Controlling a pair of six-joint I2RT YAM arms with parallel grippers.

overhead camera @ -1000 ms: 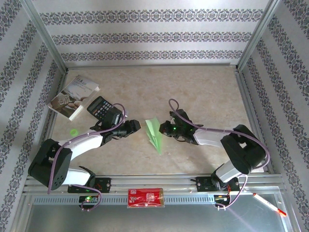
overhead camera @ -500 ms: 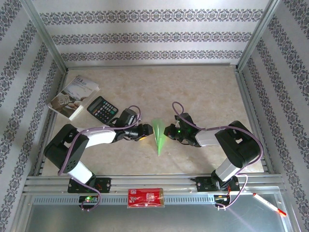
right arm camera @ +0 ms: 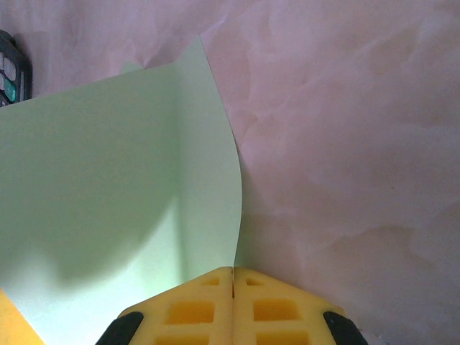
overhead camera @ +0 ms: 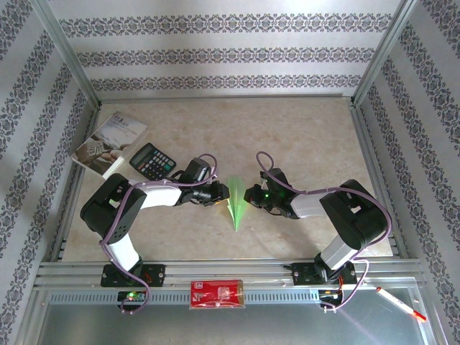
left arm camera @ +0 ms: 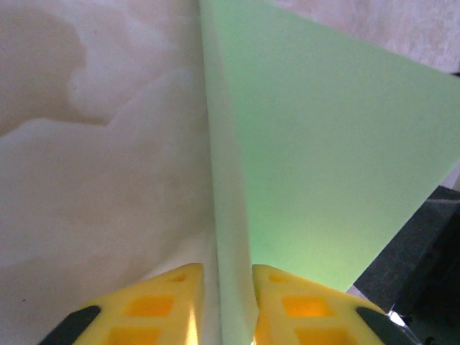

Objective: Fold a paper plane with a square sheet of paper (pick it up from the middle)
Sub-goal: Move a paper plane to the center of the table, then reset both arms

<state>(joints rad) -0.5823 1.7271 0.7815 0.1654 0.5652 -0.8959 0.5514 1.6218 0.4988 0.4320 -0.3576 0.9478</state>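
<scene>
While the green plane (overhead camera: 234,205) sits in the middle of the table (overhead camera: 309,129), only the right gripper pinches it. The left gripper (left arm camera: 226,272) is closing on its fold from the left. The right gripper (right arm camera: 231,273) is closed tight on its edge from the right. The plane's sharp tip points to the near side. A calculator (overhead camera: 152,160) and a booklet (overhead camera: 110,142) lie side by side at the far left.

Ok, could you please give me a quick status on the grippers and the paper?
Left gripper closing on paper plane fold, right gripper shut on its opposite edge. Plane between them, nose toward near edge. Calculator well aside.
</scene>
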